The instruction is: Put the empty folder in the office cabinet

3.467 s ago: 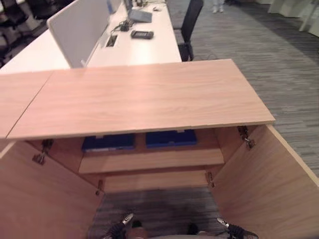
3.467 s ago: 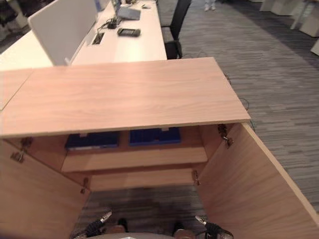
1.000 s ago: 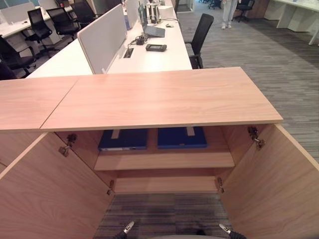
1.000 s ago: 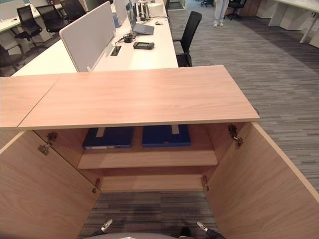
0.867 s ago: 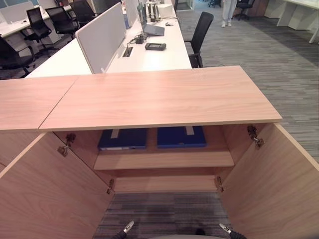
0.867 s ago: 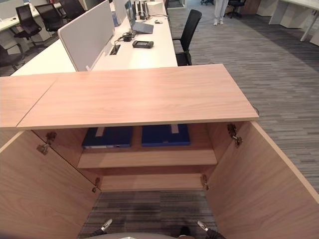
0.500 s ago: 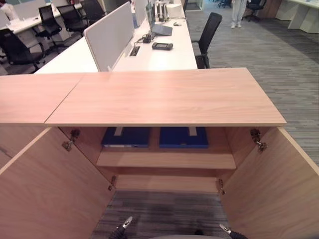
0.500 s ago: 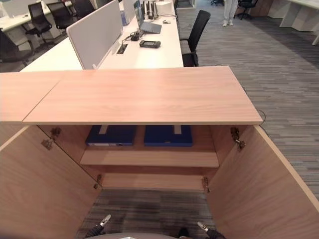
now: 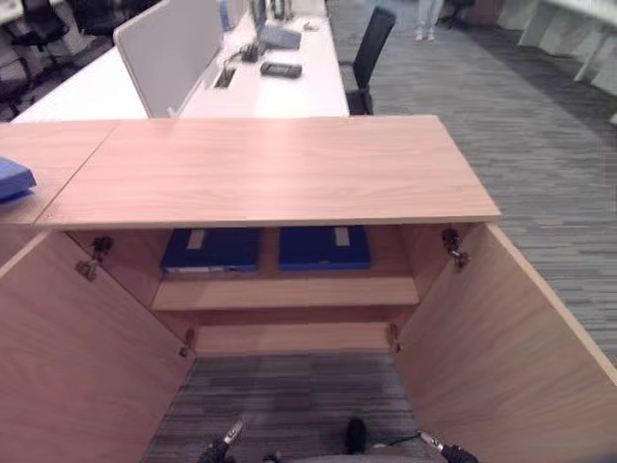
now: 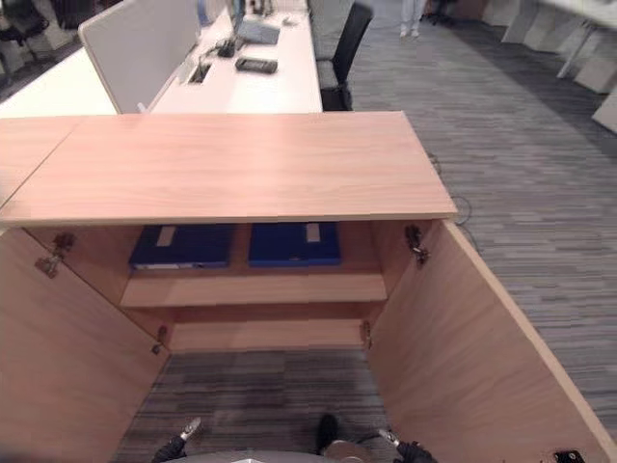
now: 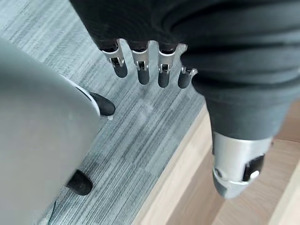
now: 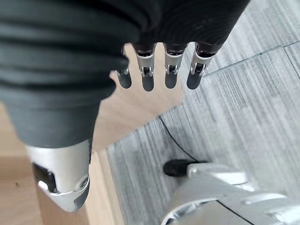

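1. Below, the office cabinet [image 9: 270,178] is standing with both doors swung wide, its left door [image 9: 77,357] and right door [image 9: 501,338] angling out toward the camera.
2. Inside, two dark blue folders are lying flat on the upper shelf [image 9: 284,291]: the left folder [image 9: 210,249] and the right folder [image 9: 324,248] are sitting just beside each other, each showing a pale label strip.
3. A lower shelf [image 9: 289,338] is showing beneath them, and grey striped carpet [image 9: 289,395] is running in front of the cabinet.
4. A lighter blue folder [image 9: 14,178] is resting on the neighbouring cabinet top [image 9: 43,154] at the far left, well apart from the two on the shelf and cut off by the frame edge; whether it is empty cannot be told.
5. The left hand [image 11: 140,56] is hanging over the carpet with fingers straight and relaxed, gripping nothing.
6. The right hand [image 12: 159,61] is likewise hanging with fingers extended over carpet and wood, carrying nothing.
7. Behind the cabinet, a long white desk [image 9: 280,92] is carrying a white divider panel [image 9: 174,48] and a dark device [image 9: 280,68], with a black office chair [image 9: 368,53] standing at its side.
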Available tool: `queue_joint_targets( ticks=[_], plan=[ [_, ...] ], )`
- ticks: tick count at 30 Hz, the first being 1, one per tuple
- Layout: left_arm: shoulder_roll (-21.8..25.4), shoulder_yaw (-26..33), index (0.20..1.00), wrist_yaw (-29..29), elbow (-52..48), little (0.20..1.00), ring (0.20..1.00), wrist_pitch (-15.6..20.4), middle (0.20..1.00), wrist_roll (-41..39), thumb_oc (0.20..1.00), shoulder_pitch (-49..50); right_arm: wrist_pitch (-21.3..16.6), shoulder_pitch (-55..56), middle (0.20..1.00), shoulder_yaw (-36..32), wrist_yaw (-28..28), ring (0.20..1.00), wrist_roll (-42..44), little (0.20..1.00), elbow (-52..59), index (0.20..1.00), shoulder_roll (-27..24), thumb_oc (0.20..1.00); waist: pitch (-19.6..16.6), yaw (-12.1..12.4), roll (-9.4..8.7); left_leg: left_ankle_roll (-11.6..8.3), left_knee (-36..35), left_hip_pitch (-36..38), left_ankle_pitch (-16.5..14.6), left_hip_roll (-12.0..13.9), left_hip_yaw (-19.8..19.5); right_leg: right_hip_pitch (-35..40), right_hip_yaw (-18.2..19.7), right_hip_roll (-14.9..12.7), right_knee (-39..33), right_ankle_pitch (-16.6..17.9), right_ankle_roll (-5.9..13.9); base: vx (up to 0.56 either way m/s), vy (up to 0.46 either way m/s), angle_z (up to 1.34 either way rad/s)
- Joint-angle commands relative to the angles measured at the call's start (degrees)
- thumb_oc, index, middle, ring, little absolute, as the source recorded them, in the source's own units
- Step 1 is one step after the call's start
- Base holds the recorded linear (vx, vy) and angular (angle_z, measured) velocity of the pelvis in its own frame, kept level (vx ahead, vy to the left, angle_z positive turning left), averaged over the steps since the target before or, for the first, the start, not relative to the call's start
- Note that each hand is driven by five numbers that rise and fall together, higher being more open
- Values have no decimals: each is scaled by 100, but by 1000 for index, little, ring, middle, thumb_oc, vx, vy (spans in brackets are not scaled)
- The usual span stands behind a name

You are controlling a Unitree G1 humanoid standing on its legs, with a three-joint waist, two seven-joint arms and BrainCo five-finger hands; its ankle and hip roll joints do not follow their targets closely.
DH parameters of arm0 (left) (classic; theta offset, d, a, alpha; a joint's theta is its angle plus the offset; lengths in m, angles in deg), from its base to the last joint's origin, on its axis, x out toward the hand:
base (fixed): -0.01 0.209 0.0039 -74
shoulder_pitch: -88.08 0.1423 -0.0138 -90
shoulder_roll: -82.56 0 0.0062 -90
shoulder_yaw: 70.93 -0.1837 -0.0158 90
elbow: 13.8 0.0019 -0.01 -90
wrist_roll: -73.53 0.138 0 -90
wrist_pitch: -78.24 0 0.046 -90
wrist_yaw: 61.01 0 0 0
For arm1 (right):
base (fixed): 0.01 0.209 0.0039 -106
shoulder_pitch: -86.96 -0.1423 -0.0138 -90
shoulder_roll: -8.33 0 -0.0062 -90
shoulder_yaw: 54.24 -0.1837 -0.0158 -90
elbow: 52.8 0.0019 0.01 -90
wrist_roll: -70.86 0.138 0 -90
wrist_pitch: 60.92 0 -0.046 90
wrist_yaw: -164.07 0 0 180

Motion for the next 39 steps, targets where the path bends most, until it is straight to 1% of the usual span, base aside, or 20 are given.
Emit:
queue_joint_targets(
  ticks=[1, 3, 8, 20, 33, 39],
  plan=[
    [-93, 62, 1000, 3, 109, 1000, 1000, 157, 1000, 99, 1000, -50, -68, -535, 1000, -61, 34, 1000, -131, 1000, -298, 1000, 109, 1000, -108, 42, -133, -128, -163, -53, -100, -373, -101, 458, 106, -148, -163, -635, 579, -48, 88, -13],
    [-89, 70, 1000, 3, 127, 1000, 1000, 163, 1000, 79, 1000, -48, -60, -554, 1000, -60, 28, 1000, -128, 1000, -298, 1000, 133, 1000, -138, 37, -96, -113, -262, -10, -71, -399, -82, 421, 143, -149, -163, -612, 599, -22, 55, -10],
    [-104, 65, 1000, 2, 176, 1000, 1000, 163, 1000, 8, 1000, -59, -71, -613, 1000, -50, 48, 1000, -111, 1000, -252, 1000, 128, 1000, -151, 9, -33, -99, -262, 23, -97, -436, -39, 409, 201, -190, -163, -600, 637, -12, 62, -9],
    [-96, -15, 1000, -179, 108, 1000, 1000, 133, 1000, 14, 1000, -39, -111, -530, 1000, 4, 27, 1000, -87, 1000, -142, 1000, 130, 1000, -86, 114, -29, -77, -262, 4, -96, -471, -208, 486, 142, -276, -163, -659, 676, 5, 22, 2],
    [-80, -121, 1000, -261, 75, 1000, 1000, 105, 1000, 169, 1000, -87, -163, -464, 1000, 121, 68, 1000, -109, 1000, -1, 1000, 195, 1000, -87, 147, -26, -62, -262, -12, -105, -497, -292, 532, 114, -308, -163, -704, 686, 5, 10, 4],
    [-72, -316, 1000, -292, -102, 1000, 1000, 167, 1000, 364, 1000, -132, -169, -407, 1000, 119, 72, 1000, -154, 1000, -38, 1000, 164, 1000, -128, 169, -13, -66, -262, 15, -114, -484, -325, 576, 89, -320, -163, -724, 685, 2, 0, 1]
  ],
)
